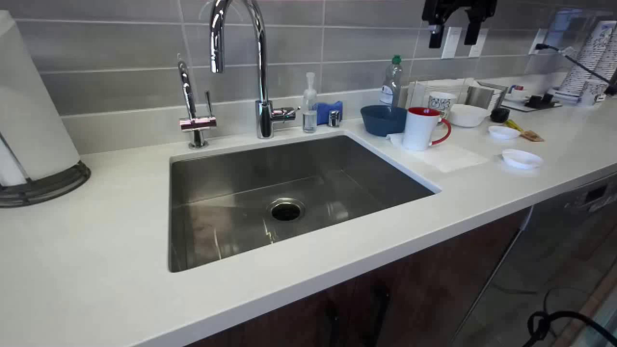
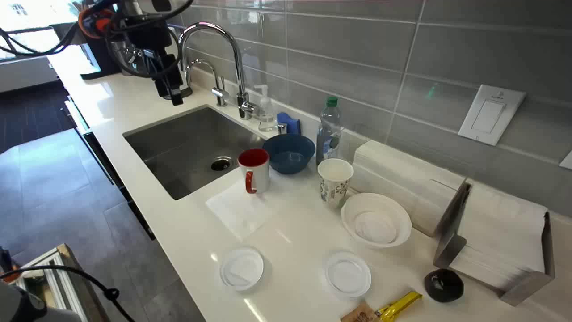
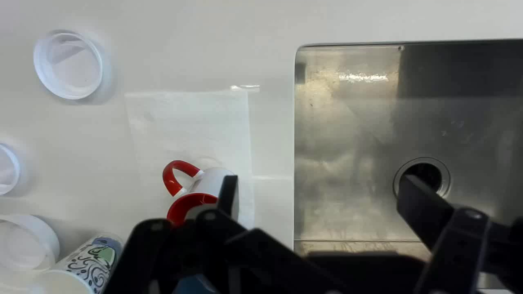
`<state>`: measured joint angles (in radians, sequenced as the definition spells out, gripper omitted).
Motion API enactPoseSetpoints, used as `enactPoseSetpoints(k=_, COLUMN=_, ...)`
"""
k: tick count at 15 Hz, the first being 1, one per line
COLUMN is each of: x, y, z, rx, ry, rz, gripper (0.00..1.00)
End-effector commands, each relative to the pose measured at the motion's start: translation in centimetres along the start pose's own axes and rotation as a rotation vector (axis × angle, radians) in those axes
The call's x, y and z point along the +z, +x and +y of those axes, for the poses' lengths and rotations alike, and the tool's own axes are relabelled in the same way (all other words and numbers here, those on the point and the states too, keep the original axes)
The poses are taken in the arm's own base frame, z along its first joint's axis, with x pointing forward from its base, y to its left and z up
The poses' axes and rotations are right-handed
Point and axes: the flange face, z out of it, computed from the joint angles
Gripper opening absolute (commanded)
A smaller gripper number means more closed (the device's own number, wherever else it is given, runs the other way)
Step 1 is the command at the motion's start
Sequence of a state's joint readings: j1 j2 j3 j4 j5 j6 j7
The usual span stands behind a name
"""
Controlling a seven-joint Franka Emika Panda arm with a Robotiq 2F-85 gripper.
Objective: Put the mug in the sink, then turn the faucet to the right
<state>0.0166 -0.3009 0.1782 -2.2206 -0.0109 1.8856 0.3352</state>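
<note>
One red-and-white mug (image 1: 417, 132) stands beside the sink (image 1: 231, 178), the end effector (image 1: 454, 42) hanging high, spread wide.

A red-handled mug (image 1: 419, 131) stands upright beside the sink (image 1: 241, 174) with chrome faucet (image 1: 262, 89).

in an exterior view we've got a red-handled white mug (image 1: 417, 132) standing upright on a paper sheet (image 1: 453, 156), just beside the sink (image 1: 231, 226). the chrome faucet (image 1: 262, 67) curves up behind the sink and out of view. the gripper (image 1: 454, 39) hangs high up, fingers (image 1: 436, 39) apart. we spot a dark blue bowl (image 1: 383, 120) just beside the mug, plus a paper towel roll (image 1: 36, 106) over on the far left.
</note>
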Motion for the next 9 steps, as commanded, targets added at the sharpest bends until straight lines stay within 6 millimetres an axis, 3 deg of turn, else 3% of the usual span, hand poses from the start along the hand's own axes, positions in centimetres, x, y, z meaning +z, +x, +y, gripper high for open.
enactPoseSetpoints(k=1, x=-0.06, y=0.01, z=0.0, rx=0.0, ry=0.0, rz=-0.001, gripper=1.0)
enactPoseSetpoints(k=8, x=-0.06, y=0.01, z=0.0, rx=0.0, ry=0.0, rz=-0.001, gripper=1.0)
enactPoseSetpoints(k=9, x=0.31, y=0.21, z=0.77, rx=-0.003, ry=0.0, rz=0.009, gripper=1.0)
